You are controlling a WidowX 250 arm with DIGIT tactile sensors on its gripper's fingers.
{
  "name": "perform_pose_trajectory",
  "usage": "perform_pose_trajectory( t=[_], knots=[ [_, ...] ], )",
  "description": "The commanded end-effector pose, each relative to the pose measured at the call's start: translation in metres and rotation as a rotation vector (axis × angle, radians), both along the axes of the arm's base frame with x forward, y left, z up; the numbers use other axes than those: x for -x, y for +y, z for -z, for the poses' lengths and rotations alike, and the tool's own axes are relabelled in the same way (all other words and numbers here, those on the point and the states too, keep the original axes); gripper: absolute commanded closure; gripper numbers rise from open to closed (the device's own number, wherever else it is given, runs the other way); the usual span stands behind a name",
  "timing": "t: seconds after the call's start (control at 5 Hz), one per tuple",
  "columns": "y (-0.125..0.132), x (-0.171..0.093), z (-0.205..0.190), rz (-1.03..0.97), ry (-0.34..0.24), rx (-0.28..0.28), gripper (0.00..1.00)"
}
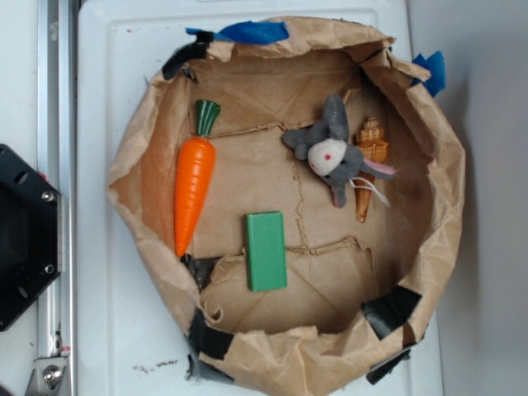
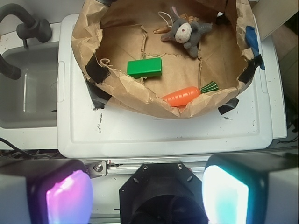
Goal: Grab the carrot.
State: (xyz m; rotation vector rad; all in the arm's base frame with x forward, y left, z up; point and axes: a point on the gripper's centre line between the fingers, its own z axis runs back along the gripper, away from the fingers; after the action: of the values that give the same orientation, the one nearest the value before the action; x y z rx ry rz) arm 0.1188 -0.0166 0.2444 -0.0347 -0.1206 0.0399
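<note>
carrot (image 2: pixel 183 96) tip half hidden by paper wall (image 2: pixel 140 95) in wrist view | glossy orange, green stem | gripper (image 2: pixel 147 196) open, empty (fingers (image 2: pixel 69 196) cropped) | carrot well ahead of it, apart, beside green block (image 1: pixel 266 251)

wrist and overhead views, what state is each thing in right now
carrot: lying flat against the paper wall, not held
green block: lying flat, apart from the rest
stuffed animal: lying partly over the cone toy
gripper: open, empty, outside the paper bowl
</note>
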Motion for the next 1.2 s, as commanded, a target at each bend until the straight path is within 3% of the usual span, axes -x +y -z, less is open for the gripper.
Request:
perform_pose_trajectory(
  t=[0.0, 0.6, 0.8, 1.0],
  knots=[
    [0.0, 0.0, 0.0, 0.0, 0.0, 0.0, 0.0],
    [0.018, -0.098, 0.017, -0.102, -0.041, 0.012, 0.0],
    [0.013, -0.112, 0.024, -0.152, -0.024, 0.036, 0.0],
    [0.015, -0.118, 0.029, -0.401, -0.069, 0.056, 0.0]
  ],
)
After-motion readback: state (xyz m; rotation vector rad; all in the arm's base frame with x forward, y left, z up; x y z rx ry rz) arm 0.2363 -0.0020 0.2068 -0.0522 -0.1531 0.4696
